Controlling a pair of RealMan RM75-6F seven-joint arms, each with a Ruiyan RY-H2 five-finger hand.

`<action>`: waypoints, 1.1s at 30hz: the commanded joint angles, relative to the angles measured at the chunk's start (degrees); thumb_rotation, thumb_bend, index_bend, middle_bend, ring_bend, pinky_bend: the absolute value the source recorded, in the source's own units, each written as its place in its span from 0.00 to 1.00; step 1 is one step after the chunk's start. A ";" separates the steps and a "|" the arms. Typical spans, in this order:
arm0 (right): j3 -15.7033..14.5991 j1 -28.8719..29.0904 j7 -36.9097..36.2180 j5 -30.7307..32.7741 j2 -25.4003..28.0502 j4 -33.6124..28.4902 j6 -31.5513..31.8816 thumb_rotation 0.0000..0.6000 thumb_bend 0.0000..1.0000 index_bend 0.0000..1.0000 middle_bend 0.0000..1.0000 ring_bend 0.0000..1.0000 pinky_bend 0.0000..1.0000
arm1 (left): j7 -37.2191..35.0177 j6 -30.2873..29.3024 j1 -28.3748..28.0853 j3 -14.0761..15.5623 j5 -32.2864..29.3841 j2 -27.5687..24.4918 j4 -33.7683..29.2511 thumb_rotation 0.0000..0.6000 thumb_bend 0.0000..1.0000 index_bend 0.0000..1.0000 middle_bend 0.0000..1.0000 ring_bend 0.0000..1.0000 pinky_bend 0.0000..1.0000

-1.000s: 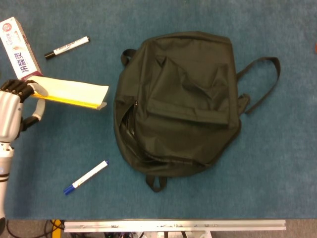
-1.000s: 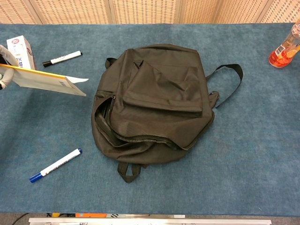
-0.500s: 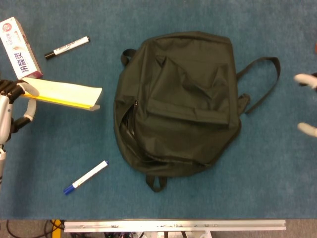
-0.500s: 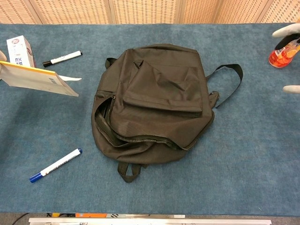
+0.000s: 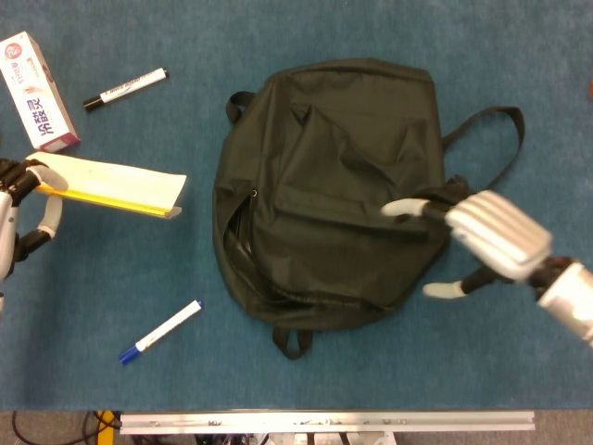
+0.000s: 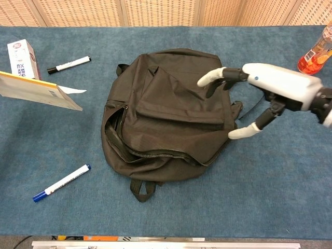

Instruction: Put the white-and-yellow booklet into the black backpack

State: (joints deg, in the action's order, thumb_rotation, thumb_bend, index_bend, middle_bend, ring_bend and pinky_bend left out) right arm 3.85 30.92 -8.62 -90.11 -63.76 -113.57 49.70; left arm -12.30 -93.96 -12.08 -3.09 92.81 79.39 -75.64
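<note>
Meanwhile we kept the white-and-yellow booklet (image 5: 111, 184) lifted off the desk (image 5: 371, 28), pinched at its end in our left hand (image 5: 17, 215), well to the left of the black backpack (image 5: 334, 190), ready to slide toward its open zipper. Our right hand (image 6: 270, 88), empty with fingers spread, had swung in from the edge to hover over the backpack's right side, presumably to steady it.

Left robot hand (image 5: 20, 209) at the far left edge, well apart from the black backpack (image 5: 334, 185), pinching the near end of the white-and-yellow booklet (image 5: 111, 185), lifted off the tabletop. Right robot hand (image 5: 482, 239) over the backpack's right side, fingers spread wide and holding nothing, wrist reaching in from the lower right.
</note>
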 commanded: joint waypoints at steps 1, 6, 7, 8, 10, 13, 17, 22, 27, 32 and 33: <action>1.39 3.31 3.38 4.88 -4.53 -0.52 -4.36 1.00 0.00 0.21 0.32 0.19 0.23 | 0.26 -0.25 0.39 0.15 0.13 -0.46 -0.57 1.00 0.41 0.61 0.52 0.49 0.41; 1.75 6.77 9.88 11.43 -10.13 0.85 -8.02 1.00 0.00 0.21 0.32 0.19 0.23 | 0.66 -0.73 0.91 0.31 0.43 -0.91 -1.04 1.00 0.41 0.61 0.52 0.49 0.41; 1.74 7.34 11.24 12.64 -11.15 1.21 -8.39 1.00 0.00 0.21 0.32 0.19 0.23 | 0.66 -0.83 0.99 0.28 0.45 -1.01 -1.18 1.00 0.41 0.61 0.52 0.49 0.41; 1.75 7.99 13.12 14.16 -12.58 1.78 -8.50 1.00 0.00 0.21 0.32 0.19 0.23 | 0.71 -0.91 1.11 0.27 0.45 -1.14 -1.33 1.00 0.41 0.61 0.52 0.49 0.41; 1.69 8.80 16.34 16.31 -14.73 2.84 -8.04 1.00 0.00 0.21 0.32 0.19 0.24 | 0.73 -0.96 1.24 0.28 0.48 -1.28 -1.45 1.00 0.41 0.61 0.52 0.49 0.41; 1.57 10.00 20.61 20.40 -18.27 4.17 -7.21 1.00 0.00 0.21 0.32 0.19 0.24 | 0.65 -0.95 1.35 0.30 0.60 -1.44 -1.51 1.00 0.41 0.61 0.52 0.49 0.41; 1.27 12.02 26.32 25.73 -22.14 5.74 -5.98 1.00 0.00 0.21 0.32 0.19 0.24 | 0.41 -0.84 1.34 0.29 0.85 -1.52 -1.48 1.00 0.41 0.61 0.52 0.49 0.41; 0.93 14.13 31.83 31.86 -25.56 7.02 -3.94 1.00 0.00 0.21 0.32 0.19 0.25 | -0.03 -0.65 1.28 0.31 1.11 -1.41 -1.10 1.00 0.41 0.61 0.52 0.49 0.41; 1.31 15.91 35.52 37.09 -27.80 8.28 -1.60 1.00 0.02 0.21 0.33 0.20 0.29 | -0.38 -0.64 1.32 0.28 1.24 -1.43 -0.81 1.00 0.41 0.61 0.52 0.49 0.41; 2.86 18.41 37.31 42.08 -30.15 10.62 -0.74 1.00 0.41 0.29 0.38 0.28 0.41 | -0.71 -0.54 1.32 0.10 1.13 -1.58 -0.73 1.00 0.41 0.61 0.52 0.49 0.41; 3.14 18.80 37.42 42.59 -30.60 11.05 -0.66 1.00 0.49 0.33 0.40 0.31 0.46 | -0.74 -0.53 1.31 0.07 1.14 -1.63 -0.76 1.00 0.41 0.61 0.52 0.49 0.41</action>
State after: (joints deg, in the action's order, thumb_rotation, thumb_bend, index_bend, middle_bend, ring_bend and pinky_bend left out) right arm 6.39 48.94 28.21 -48.37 -93.55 -103.32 48.59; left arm -13.04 -94.48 -10.77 -3.03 93.94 77.76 -76.40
